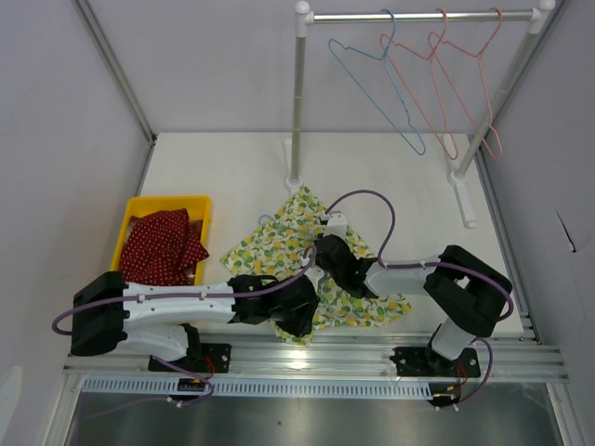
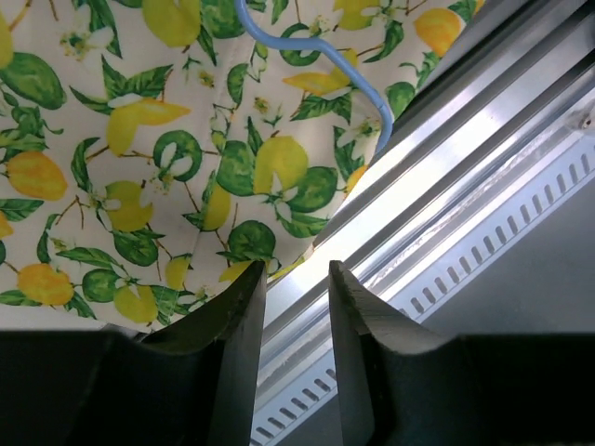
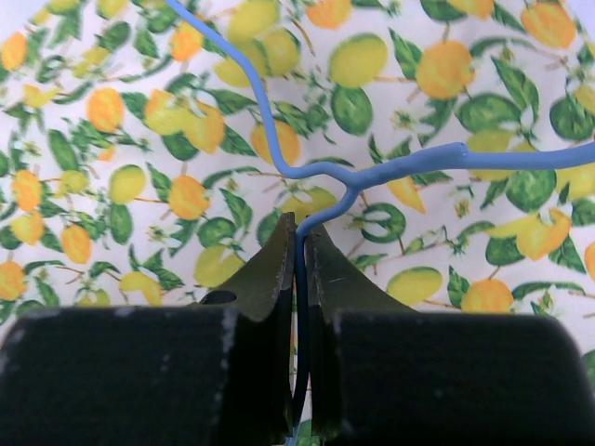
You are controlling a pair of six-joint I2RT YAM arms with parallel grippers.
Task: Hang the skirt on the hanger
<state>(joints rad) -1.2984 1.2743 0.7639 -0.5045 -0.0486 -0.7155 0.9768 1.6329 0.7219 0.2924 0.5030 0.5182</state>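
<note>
The lemon-print skirt (image 1: 279, 237) lies flat on the white table, near the front edge. A blue wire hanger (image 3: 437, 158) lies on top of it; it also shows in the left wrist view (image 2: 367, 100). My right gripper (image 1: 327, 251) is over the middle of the skirt and is shut on the hanger's wire, which runs between its fingertips (image 3: 299, 223). My left gripper (image 1: 302, 316) is open and empty at the skirt's near edge. One finger is over the cloth and the other over the metal rail (image 2: 296, 269).
A yellow bin (image 1: 167, 201) at the left holds a red patterned cloth (image 1: 163, 243). A clothes rack (image 1: 418, 16) at the back carries one blue hanger (image 1: 372, 74) and two pink hangers (image 1: 437, 84). An aluminium rail (image 1: 372, 358) runs along the table's front edge.
</note>
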